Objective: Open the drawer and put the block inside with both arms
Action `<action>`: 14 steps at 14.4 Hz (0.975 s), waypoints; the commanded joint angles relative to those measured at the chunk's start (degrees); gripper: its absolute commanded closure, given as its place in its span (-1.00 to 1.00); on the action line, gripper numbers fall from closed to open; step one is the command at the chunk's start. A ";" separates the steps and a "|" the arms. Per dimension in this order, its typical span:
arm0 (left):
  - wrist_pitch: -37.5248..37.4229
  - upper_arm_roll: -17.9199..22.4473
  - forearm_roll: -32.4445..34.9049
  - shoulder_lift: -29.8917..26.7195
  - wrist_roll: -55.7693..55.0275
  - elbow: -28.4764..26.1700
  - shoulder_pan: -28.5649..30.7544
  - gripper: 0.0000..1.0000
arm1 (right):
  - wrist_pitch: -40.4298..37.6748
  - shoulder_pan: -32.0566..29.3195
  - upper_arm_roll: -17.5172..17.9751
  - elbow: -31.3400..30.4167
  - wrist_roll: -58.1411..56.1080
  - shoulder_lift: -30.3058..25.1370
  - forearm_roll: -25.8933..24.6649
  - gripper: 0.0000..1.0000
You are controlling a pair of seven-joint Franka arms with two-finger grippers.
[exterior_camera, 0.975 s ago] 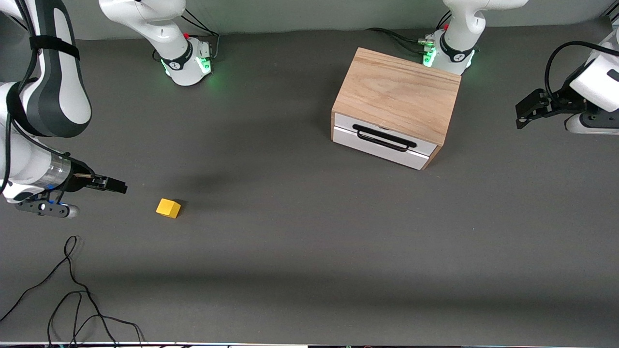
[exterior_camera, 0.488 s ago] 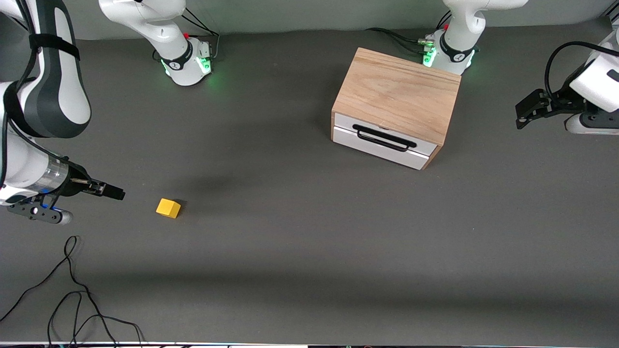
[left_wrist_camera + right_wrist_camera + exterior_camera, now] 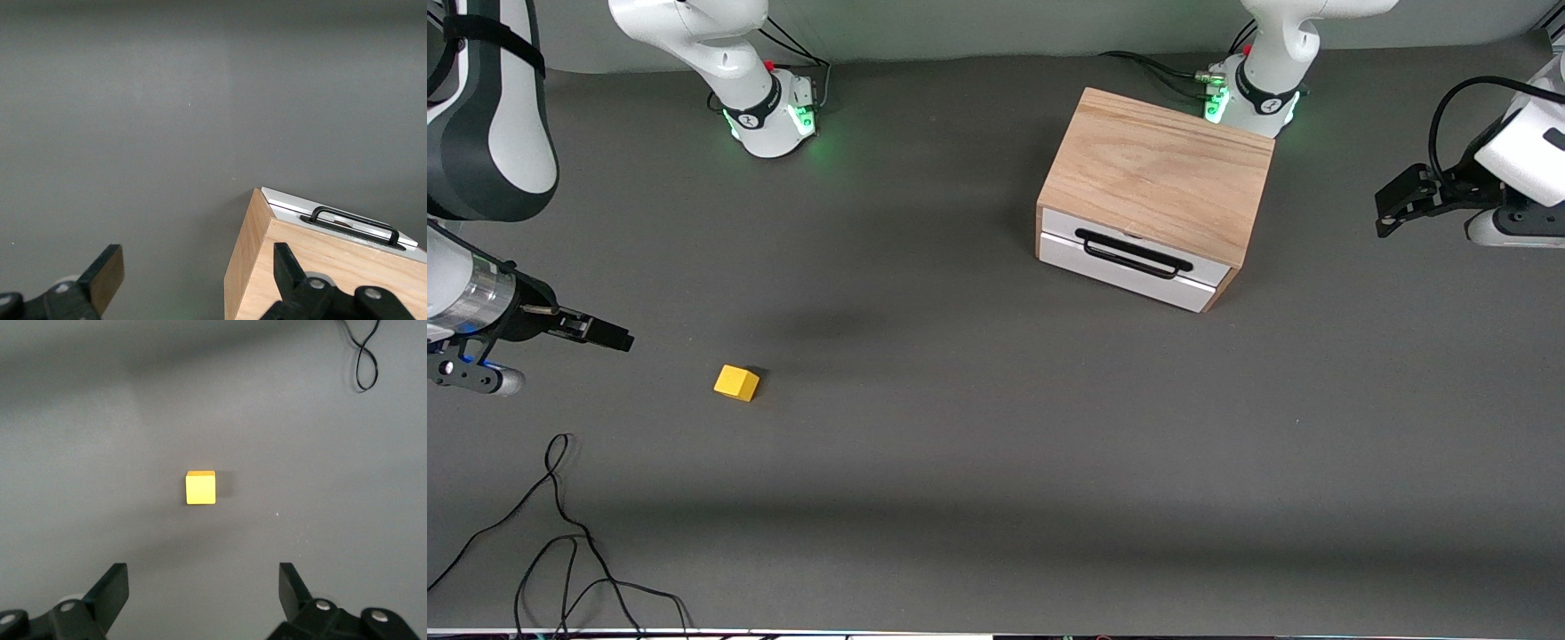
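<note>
At the table's (image 3: 996, 498) right-arm end, the right claw (image 3: 609, 338) hangs released beside the block (image 3: 736, 383), at its 10 o'clock, ready to pick. Left claw (image 3: 1396, 200), released, waits beside the shut drawer (image 3: 1129, 258).

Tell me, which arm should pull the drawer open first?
Probably the left arm. Its tool hangs open near the wooden box, whose drawer is shut. The right tool is open too, at the other end by the yellow block.
</note>
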 commanded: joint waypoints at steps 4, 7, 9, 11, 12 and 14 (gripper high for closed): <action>-1.40 0.08 0.15 0.47 -0.27 1.01 -1.06 -1.00 | -1.54 0.39 -0.18 2.04 -0.43 -0.23 -0.69 -1.00; -1.32 -0.01 0.06 0.47 -0.88 0.93 -1.41 -1.00 | -3.82 -0.22 -0.35 2.38 -0.69 0.20 -0.08 -1.00; -1.05 -0.01 -0.29 0.56 -7.53 0.93 -2.03 -1.00 | -3.91 -0.23 -0.70 2.91 -0.51 -0.40 0.19 -1.00; -0.96 -0.62 -0.65 0.74 -13.43 0.75 -2.47 -1.00 | -4.26 -0.05 -0.44 3.27 -0.25 -0.32 0.19 -1.00; -0.96 -1.06 -0.65 1.17 -16.93 0.75 -2.56 -1.00 | -4.35 -0.05 -0.27 3.62 -0.51 0.20 0.10 -1.00; -1.05 -2.81 -1.43 2.49 -27.11 0.75 -2.65 -1.00 | -3.82 -0.22 -0.35 2.91 -0.60 0.38 0.28 -1.00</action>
